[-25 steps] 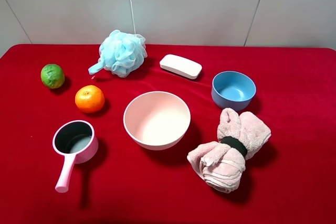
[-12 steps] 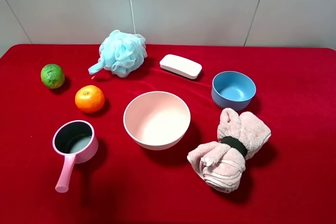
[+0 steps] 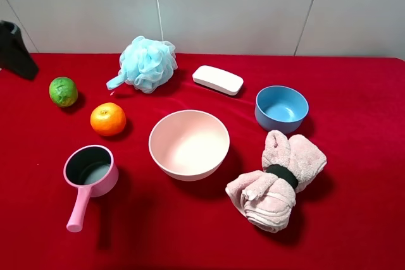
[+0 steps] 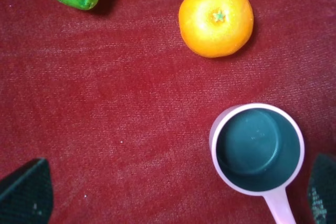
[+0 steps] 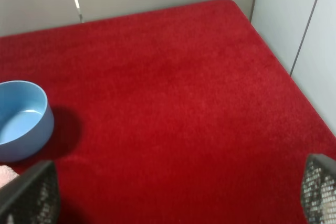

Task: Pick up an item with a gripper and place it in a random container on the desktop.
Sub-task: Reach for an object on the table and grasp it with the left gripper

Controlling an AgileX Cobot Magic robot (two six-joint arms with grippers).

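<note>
Red-clothed counter (image 3: 354, 219), high view: we list the orange (image 3: 108, 119) between lime (image 3: 63, 91) and saucepan (image 3: 90, 172), apart from the pink bowl (image 3: 188, 144). Left wrist view: left claw (image 4: 173, 195) spread wide, empty, clear of the orange. Right wrist view: we note the right claw (image 5: 175, 192) spread wide, empty, near the blue bowl (image 5: 21, 119).

The desk (image 3: 354, 232) wears a bright red cloth with a short, matt, velvety nap. The orange (image 4: 216, 18) has a glossy, finely pitted peel; the lime (image 3: 63, 91) looks duller and bumpier. The pink bowl (image 3: 190, 170), blue bowl (image 3: 272, 124) and pink saucepan (image 3: 78, 207) look like smooth plastic with a soft sheen. The bath puff (image 3: 147, 63) is gathered blue netting, the rolled towel (image 3: 278, 178) fluffy pink cloth. The white case (image 3: 218, 79) is smooth and shiny. The fingertips (image 4: 25, 192) of the left tool (image 4: 168, 195) and right tool (image 5: 173, 192) are black with a fine grid texture
</note>
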